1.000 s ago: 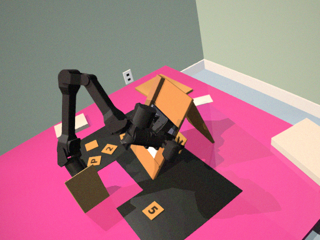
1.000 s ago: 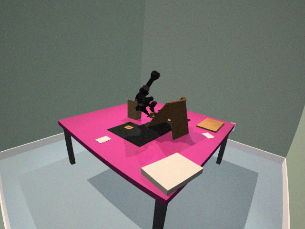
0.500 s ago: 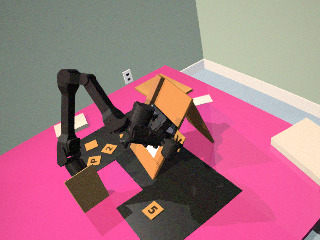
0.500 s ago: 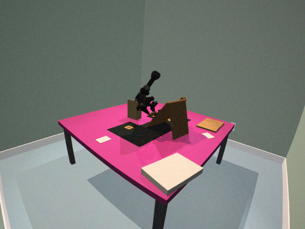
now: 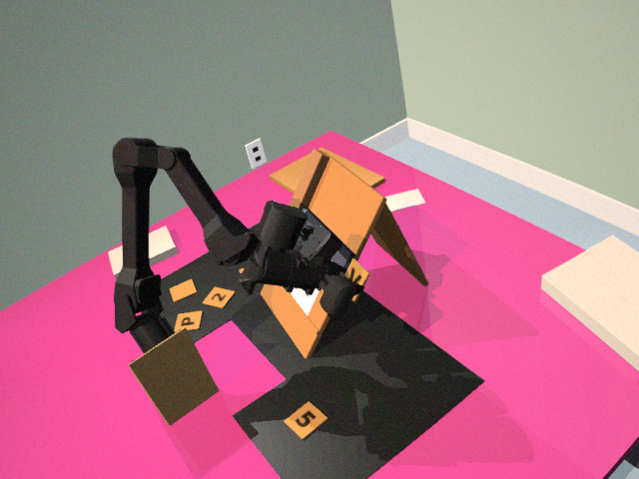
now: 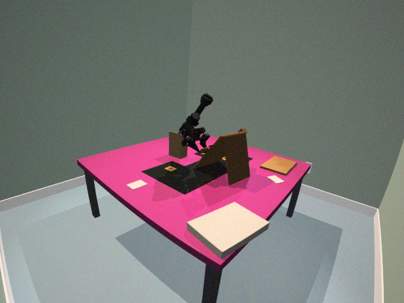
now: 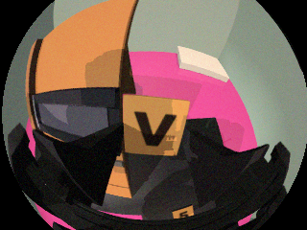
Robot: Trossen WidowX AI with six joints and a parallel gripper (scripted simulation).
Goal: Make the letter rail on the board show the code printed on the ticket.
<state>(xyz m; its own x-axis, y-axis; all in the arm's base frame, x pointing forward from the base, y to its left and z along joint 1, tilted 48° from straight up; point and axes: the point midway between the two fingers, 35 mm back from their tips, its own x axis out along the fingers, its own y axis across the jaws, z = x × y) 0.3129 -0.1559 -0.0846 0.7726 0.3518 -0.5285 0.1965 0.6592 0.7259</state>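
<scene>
My gripper [image 5: 354,282] [image 6: 199,143] [image 7: 153,129] is shut on an orange tile marked V [image 5: 359,274] [image 7: 154,126]. It holds the tile upright at the right end of the sloped orange board [image 5: 342,204] [image 6: 235,153] [image 7: 82,62]. A dark rail band [image 7: 72,114] runs across the board, left of the tile in the wrist view. Loose tiles lie on the black mat [image 5: 412,355]: a blank one [image 5: 183,289], a 2 [image 5: 219,296], a P [image 5: 189,320] and a 5 [image 5: 305,419] [image 6: 170,168] [image 7: 182,213]. A brown upright card [image 5: 173,375] [image 6: 177,144] stands near the arm's base with its back to the top view.
A cream slab [image 5: 598,288] [image 6: 228,228] lies at the table's near corner. A flat orange panel [image 5: 360,173] [image 6: 278,164] lies behind the board. A small white card [image 5: 404,199] [image 6: 275,178] [image 7: 203,62] and a white block [image 5: 155,244] lie on the pink table [image 5: 77,412].
</scene>
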